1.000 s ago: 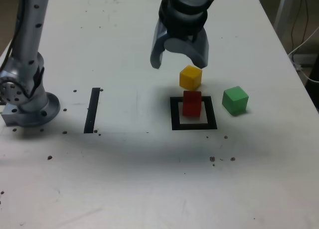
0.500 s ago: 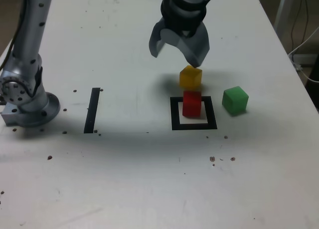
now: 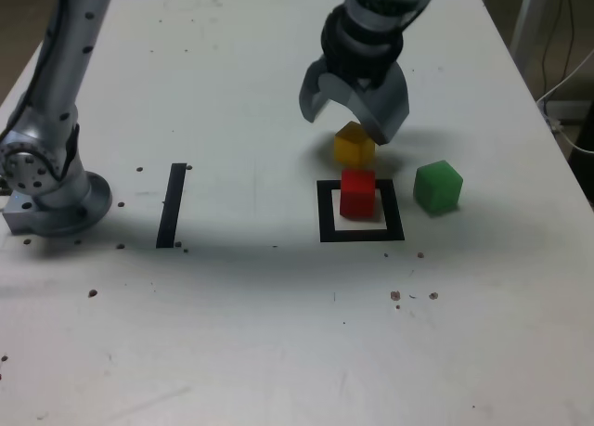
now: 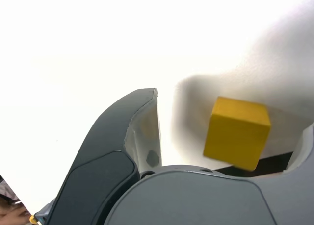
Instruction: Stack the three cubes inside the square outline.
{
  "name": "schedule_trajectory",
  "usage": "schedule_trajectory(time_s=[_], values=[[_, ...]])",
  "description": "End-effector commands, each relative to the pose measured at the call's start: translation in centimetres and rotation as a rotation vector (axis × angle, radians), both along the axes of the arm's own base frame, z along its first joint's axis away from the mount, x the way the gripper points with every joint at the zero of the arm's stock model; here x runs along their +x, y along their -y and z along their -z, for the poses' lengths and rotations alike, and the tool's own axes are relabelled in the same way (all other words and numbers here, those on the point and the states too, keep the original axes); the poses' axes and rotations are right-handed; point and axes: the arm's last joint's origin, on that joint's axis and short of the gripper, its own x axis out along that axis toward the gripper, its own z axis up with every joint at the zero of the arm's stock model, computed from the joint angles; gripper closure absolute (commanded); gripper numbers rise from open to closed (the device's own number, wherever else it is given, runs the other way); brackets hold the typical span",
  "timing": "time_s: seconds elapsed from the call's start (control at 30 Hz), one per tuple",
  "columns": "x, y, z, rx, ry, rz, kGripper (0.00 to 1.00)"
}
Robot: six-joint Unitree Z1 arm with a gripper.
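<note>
The red cube (image 3: 357,192) stands inside the square outline (image 3: 361,233), toward its far edge. Just behind the outline sits the yellow cube (image 3: 354,145) (image 4: 237,132), and the green cube (image 3: 438,186) rests on the table to the exterior view's right of the outline. My gripper (image 3: 355,113) hangs open directly over the yellow cube, its two fingers spread to either side and slightly above it. In the wrist view the yellow cube lies between the spread fingers (image 4: 122,137), not gripped.
A straight black strip (image 3: 173,204) lies on the white table (image 3: 278,333) at the exterior view's left. The arm's base (image 3: 46,189) stands further left. Small dark specks dot the table. Cables and a stand are beyond the table's right edge.
The open gripper has shifted toward the exterior view's right and come down, from behind and left of the yellow cube to right over it. The cubes have not moved.
</note>
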Motion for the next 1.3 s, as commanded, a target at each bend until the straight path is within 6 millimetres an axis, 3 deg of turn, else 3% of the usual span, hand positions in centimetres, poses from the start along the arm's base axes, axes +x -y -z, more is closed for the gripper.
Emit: schedule_trajectory(time_s=[0.0,0.3,0.53,0.67,0.83,1.27], values=[[0.5,0.0,0.4,-0.005,-0.004,0.002,0.04],[1.5,0.1,0.7,-0.044,-0.003,-0.014,0.17],[2.1,0.1,1.5,-0.054,-0.027,-0.030,0.52],[2.4,0.1,2.0,-0.059,-0.027,-0.032,0.67],[2.7,0.1,2.2,-0.068,-0.026,-0.029,0.72],[2.7,0.2,1.1,-0.084,-0.010,-0.031,0.72]])
